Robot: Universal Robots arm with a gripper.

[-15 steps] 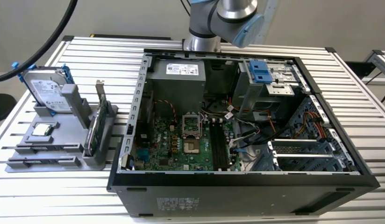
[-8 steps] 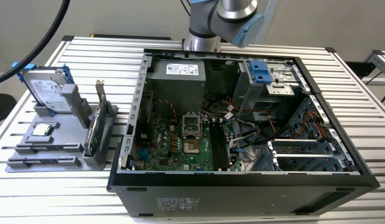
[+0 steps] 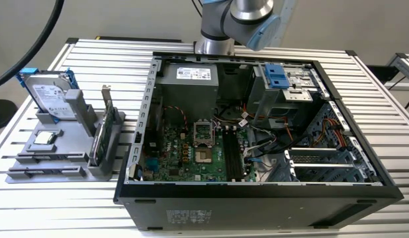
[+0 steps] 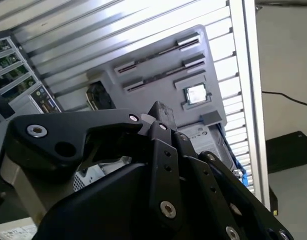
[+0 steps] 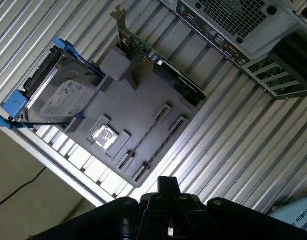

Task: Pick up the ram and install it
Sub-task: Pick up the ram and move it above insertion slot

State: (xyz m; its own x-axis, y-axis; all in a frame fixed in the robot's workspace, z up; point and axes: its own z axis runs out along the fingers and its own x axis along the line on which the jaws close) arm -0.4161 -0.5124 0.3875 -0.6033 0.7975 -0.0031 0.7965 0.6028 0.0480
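The ram is a thin dark strip standing edge-on in a long slot of the grey holder; in the second wrist view the ram runs across the holder the same way. My gripper hangs well above the holder, apart from everything, and looks shut with nothing between its fingers. The black linkages of the gripper meet at the tip. In the exterior view the holder stands to the left of the open computer case, and my arm rises behind the case.
On the holder stand a silver hard drive in blue rails, a green card with a metal bracket and a small silver chip. Inside the case lies the green motherboard with dark long slots, cables and a drive cage.
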